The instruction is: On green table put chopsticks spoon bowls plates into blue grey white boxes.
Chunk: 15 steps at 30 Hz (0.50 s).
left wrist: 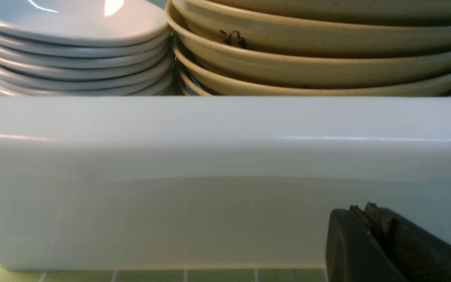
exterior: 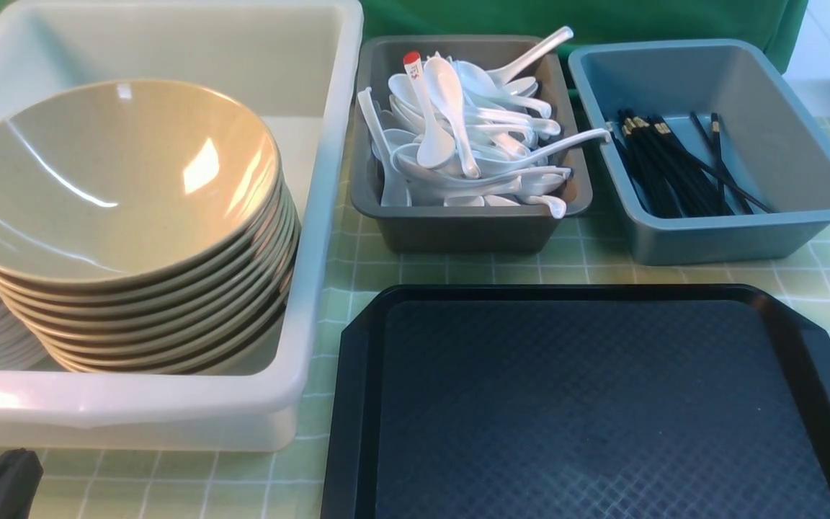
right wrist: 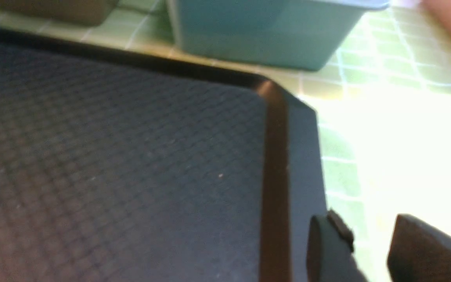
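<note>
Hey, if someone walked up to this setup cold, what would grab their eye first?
Probably the tall stack of olive-tan bowls leaning inside the big white tub on the left, with white plates stacked beside them. Next, the jumble of white spoons in the grey bin, one spoon showing a red tip, and the black chopsticks in the blue bin. In front lies a black tray.

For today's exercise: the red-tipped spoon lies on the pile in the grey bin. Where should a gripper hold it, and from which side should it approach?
Probably grip the spoon on its handle just below the red tip, coming from above. That end lies highest and clearest of the white spoons; its bowl nests among them, and the grey bin walls block a sideways approach.
</note>
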Tool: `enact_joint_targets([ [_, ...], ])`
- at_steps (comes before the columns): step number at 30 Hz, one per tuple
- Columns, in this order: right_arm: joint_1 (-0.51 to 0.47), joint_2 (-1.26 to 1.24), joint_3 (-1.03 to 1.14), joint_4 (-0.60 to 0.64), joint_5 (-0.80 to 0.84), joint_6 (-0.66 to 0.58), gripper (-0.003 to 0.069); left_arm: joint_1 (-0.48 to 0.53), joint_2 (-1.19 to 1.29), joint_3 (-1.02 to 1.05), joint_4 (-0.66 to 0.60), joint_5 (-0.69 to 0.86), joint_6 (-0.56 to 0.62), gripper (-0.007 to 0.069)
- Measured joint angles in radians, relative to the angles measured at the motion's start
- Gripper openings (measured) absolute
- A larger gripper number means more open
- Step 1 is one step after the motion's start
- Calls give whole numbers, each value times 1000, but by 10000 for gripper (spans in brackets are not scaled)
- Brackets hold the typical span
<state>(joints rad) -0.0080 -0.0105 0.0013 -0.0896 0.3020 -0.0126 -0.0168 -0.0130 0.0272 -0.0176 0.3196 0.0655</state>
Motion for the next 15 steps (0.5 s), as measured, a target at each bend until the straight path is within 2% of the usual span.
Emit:
enact_joint_targets([
  [15, -1, 0, 3, -1, -13, 40, 236, 0, 0, 0, 0, 0, 0, -2],
])
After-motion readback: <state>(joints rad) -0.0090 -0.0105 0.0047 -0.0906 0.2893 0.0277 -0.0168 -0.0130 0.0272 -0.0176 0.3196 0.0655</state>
